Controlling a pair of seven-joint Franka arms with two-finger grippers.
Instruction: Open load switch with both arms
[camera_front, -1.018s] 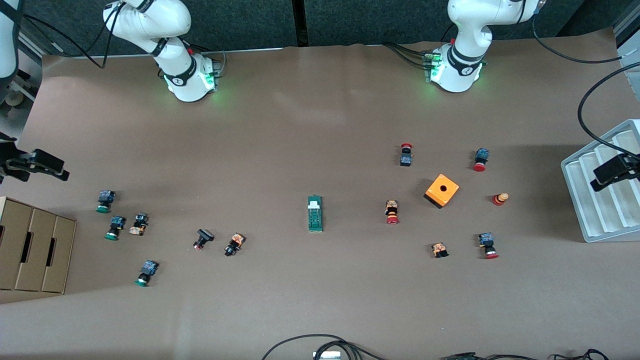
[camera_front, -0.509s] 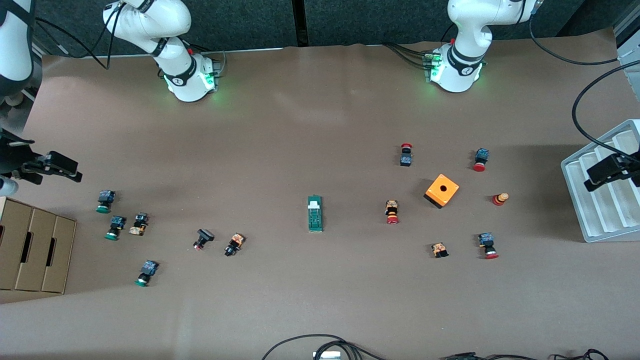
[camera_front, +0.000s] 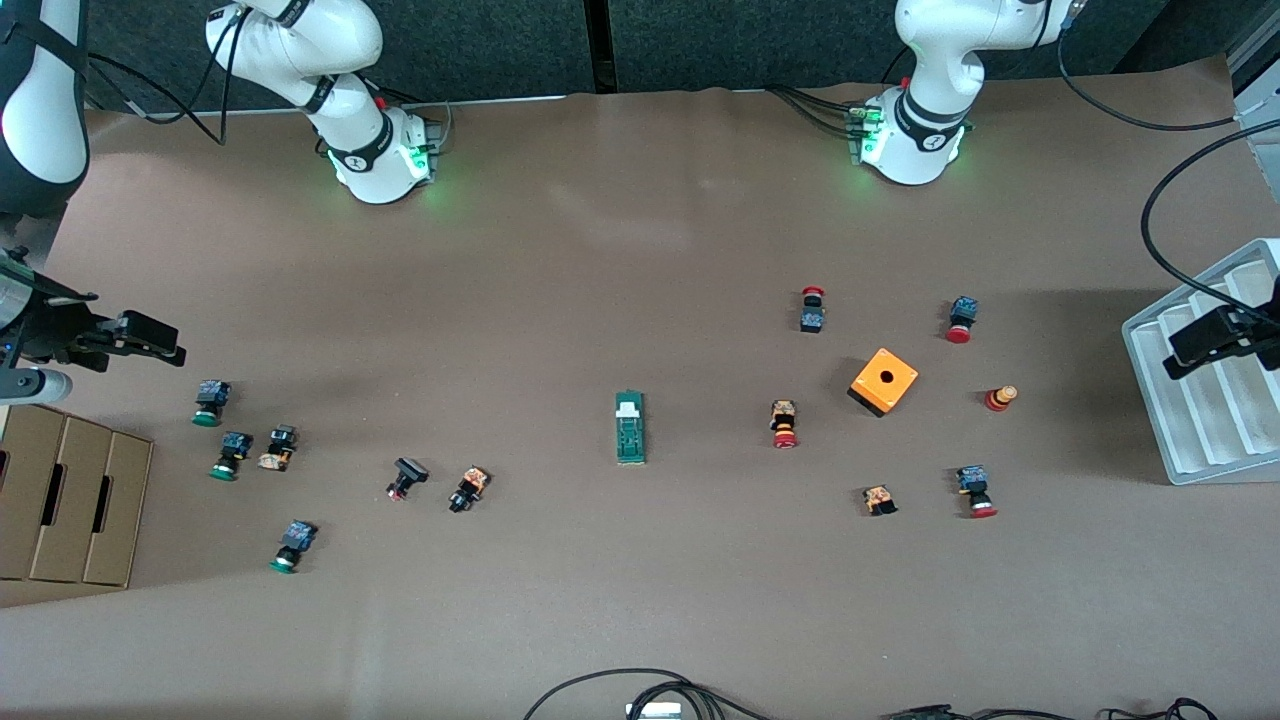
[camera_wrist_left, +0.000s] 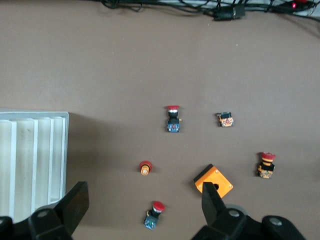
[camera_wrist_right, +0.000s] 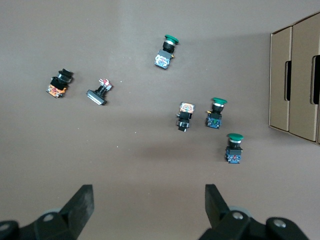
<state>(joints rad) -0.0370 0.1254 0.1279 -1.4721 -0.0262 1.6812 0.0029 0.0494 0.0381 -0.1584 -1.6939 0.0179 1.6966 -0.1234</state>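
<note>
Load switch untouched at mid-desk, both grippers spread wide and holding nothing.

The load switch (camera_front: 630, 427) is a narrow dark-green block with a white end piece at the end toward the robots' bases; no writing on it can be read. It lies flat near the desk's middle, apart from everything else. The orange cube (camera_front: 884, 381) with a hole sits toward the left arm's end. The left gripper (camera_front: 1205, 340) hangs over the white tray (camera_front: 1180, 420) at that edge, jaws released. The right gripper (camera_front: 140, 335) hangs near the green-capped buttons (camera_front: 208, 401) by the cardboard boxes (camera_front: 70, 495), jaws released.
</note>
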